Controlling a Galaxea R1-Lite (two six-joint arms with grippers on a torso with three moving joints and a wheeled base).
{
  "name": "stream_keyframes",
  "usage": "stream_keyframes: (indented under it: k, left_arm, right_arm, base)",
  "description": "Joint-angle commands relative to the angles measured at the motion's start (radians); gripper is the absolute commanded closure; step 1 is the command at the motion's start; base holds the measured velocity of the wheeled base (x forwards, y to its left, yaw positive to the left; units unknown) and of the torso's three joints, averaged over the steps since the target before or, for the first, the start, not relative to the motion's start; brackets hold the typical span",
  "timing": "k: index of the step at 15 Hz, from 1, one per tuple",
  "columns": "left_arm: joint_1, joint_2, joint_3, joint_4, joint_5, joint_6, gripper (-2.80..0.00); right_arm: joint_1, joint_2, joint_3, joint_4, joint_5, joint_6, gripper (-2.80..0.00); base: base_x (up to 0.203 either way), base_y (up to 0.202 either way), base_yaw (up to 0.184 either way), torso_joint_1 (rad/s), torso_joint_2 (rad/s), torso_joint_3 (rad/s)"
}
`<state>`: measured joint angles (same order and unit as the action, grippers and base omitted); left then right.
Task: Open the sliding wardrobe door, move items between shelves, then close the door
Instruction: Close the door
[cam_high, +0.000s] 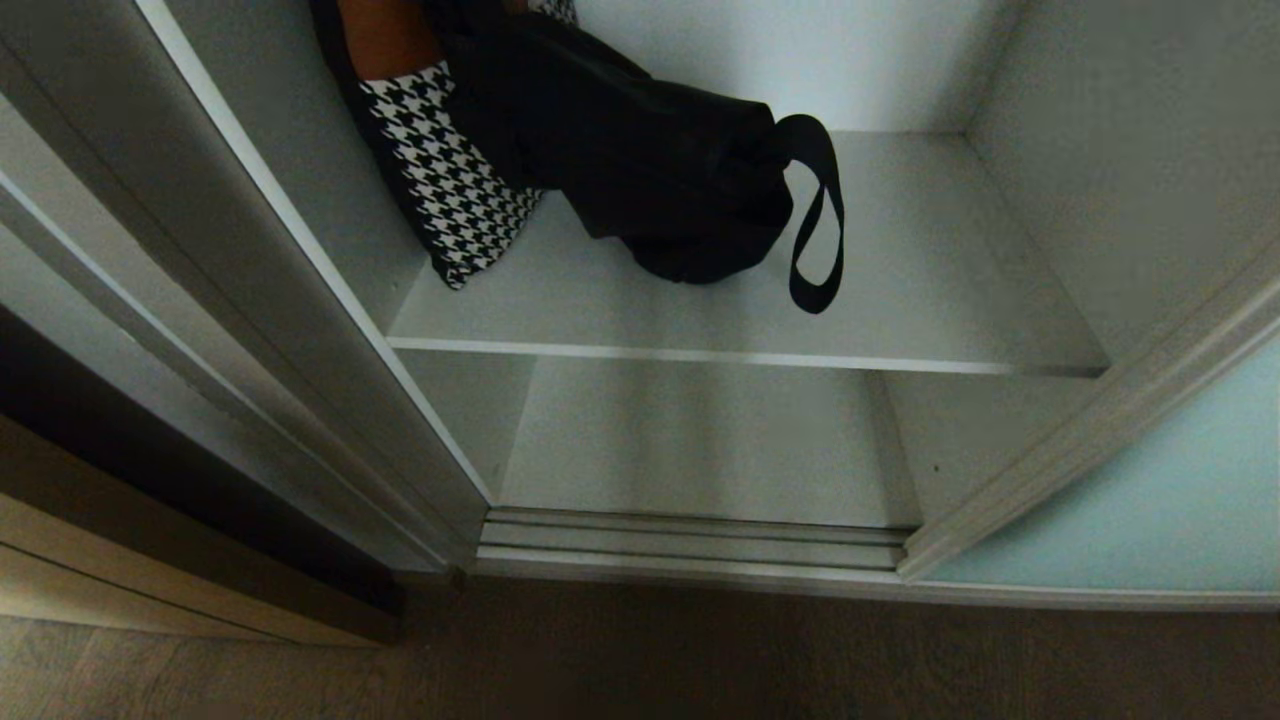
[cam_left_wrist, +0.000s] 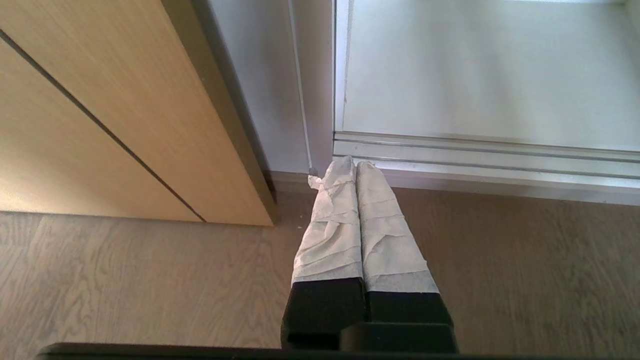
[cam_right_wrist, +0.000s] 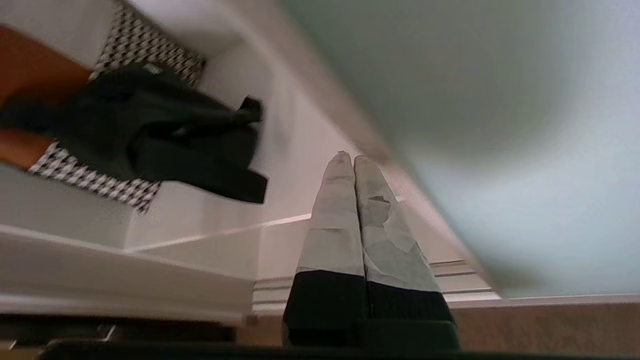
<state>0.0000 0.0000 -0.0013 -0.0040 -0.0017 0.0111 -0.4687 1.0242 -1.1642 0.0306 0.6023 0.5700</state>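
Observation:
The sliding wardrobe door (cam_high: 1150, 500), frosted pale teal glass in a silver frame, stands slid to the right, leaving the wardrobe open. On the upper grey shelf (cam_high: 700, 330) lies a black fabric bag (cam_high: 650, 170) with a strap loop, leaning on a houndstooth piece (cam_high: 450, 190) with an orange-brown top. The lower shelf (cam_high: 700, 450) is bare. Neither arm shows in the head view. My right gripper (cam_right_wrist: 348, 159) is shut and empty, low beside the door's frame (cam_right_wrist: 425, 215), with the bag (cam_right_wrist: 165, 145) farther off. My left gripper (cam_left_wrist: 352, 165) is shut and empty above the floor.
A tan wooden panel (cam_left_wrist: 100, 125) stands left of the wardrobe. The silver bottom track (cam_high: 690, 545) runs along the wardrobe's front edge, and wood floor (cam_high: 640, 660) lies before it.

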Motion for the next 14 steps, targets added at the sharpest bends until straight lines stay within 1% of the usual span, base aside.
stream_keyframes:
  k: [1,4,8,11,14]
  left_arm:
    - [0.000,0.002,0.000,-0.001,0.000,0.000,0.00]
    - [0.000,0.002,0.001,-0.001,0.000,0.001,0.00]
    - [0.000,0.002,0.000,-0.001,0.000,0.000,0.00]
    - [0.000,0.002,0.001,-0.001,0.000,0.001,0.00]
    - [0.000,0.002,0.000,-0.001,0.000,0.000,0.00]
  right_arm:
    - [0.037,0.011,-0.001,-0.001,0.004,0.001,0.00]
    - [0.043,0.018,0.000,-0.021,0.001,0.003,0.00]
    - [0.041,-0.052,0.003,-0.027,-0.002,0.007,0.00]
    - [0.012,-0.067,0.003,-0.026,-0.032,0.005,0.00]
    - [-0.005,-0.090,0.006,-0.023,-0.037,0.007,0.00]
  base:
    - [0.000,0.000,0.000,0.000,0.00,0.000]
    - [0.000,0.000,0.000,0.000,0.00,0.000]
    - [0.000,0.000,0.000,0.000,0.00,0.000]
    - [0.000,0.000,0.000,0.000,0.00,0.000]
    - [0.000,0.000,0.000,0.000,0.00,0.000]
